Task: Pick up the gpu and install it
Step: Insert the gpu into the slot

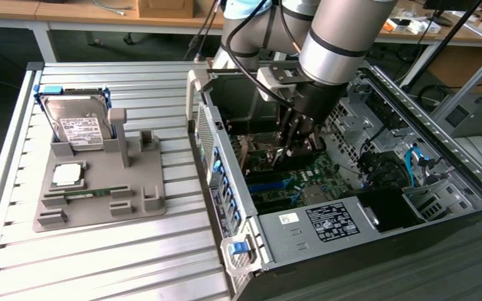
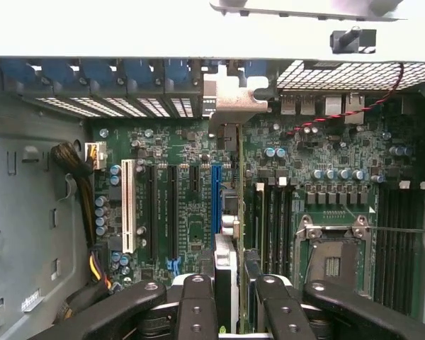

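Fingers [image 2: 197,312] pinching gpu [image 2: 239,184] edge-on.
Held inside open computer case [image 1: 208,128], over motherboard [image 2: 163,142]; hard drive [image 1: 78,126] in grey tray [image 1: 140,188].

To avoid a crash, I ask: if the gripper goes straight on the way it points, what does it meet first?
Likely the motherboard: the card held in the gripper would touch it before the fingers do; depth is unclear.

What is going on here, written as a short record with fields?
Arm: reaching down into the open computer case
Grasp: end effector closed on the gpu
Card position: on edge over the motherboard, bracket toward the case's rear wall
Seated in slot: cannot tell
Outside the case: hard drive on the gray holder
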Motion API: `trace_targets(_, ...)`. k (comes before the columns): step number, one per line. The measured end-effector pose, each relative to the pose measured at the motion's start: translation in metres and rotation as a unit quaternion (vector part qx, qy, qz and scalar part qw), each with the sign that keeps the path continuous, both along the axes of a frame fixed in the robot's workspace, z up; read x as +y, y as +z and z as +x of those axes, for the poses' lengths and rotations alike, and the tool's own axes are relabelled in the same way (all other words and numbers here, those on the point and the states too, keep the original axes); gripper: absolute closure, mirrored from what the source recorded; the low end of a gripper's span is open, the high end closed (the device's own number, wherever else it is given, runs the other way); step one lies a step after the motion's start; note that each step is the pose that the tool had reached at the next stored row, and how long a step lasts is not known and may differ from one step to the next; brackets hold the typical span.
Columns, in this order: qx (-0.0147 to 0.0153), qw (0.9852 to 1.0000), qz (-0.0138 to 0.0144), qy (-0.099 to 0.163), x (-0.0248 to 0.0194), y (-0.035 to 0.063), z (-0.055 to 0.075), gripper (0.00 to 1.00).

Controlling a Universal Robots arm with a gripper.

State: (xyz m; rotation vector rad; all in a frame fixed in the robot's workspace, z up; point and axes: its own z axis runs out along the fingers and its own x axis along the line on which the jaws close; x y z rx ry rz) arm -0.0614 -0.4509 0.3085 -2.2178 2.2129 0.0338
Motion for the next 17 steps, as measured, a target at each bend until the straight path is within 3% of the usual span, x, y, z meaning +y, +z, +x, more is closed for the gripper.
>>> trace_targets(17, 0.0, 1.0, -0.0001, 0.0, -0.002, -0.016, -0.007, 0.73)
